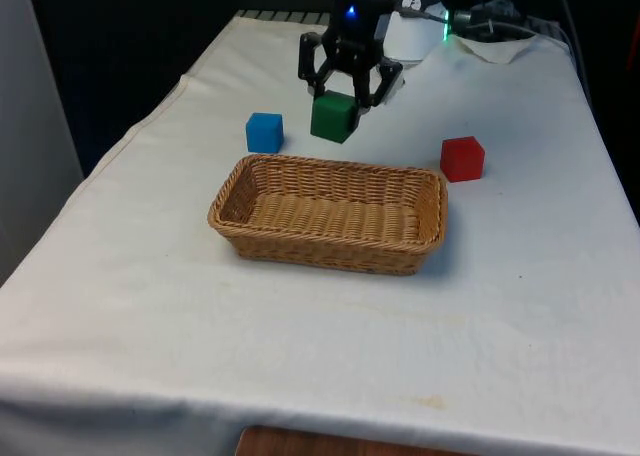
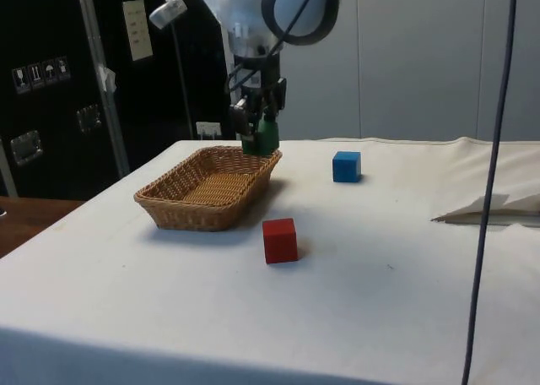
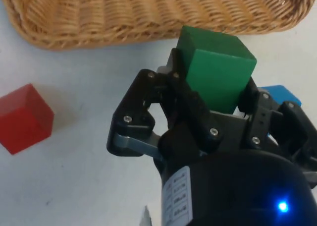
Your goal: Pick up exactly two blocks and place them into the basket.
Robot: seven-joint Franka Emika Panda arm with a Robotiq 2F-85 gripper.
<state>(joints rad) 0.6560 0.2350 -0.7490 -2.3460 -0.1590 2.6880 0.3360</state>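
Note:
My gripper (image 1: 338, 101) is shut on a green block (image 1: 333, 116), held in the air just beyond the far rim of the wicker basket (image 1: 300, 168). From the side, the green block (image 2: 265, 136) hangs at the basket (image 2: 181, 209) rim's far end, under the gripper (image 2: 260, 123). At the wrist, the green block (image 3: 216, 66) sits between the fingers (image 3: 185, 94), with the basket (image 3: 99, 23) wall close ahead. A blue block (image 1: 265, 132) rests on the cloth at the front view's left of the gripper. A red block (image 1: 462, 159) lies off the basket's corner at the front view's right.
White crumpled material (image 1: 500, 48) lies at the far end of the table. The basket holds nothing that I can see. The blue block (image 2: 347, 166) and red block (image 2: 279, 240) stand apart from each other on open cloth.

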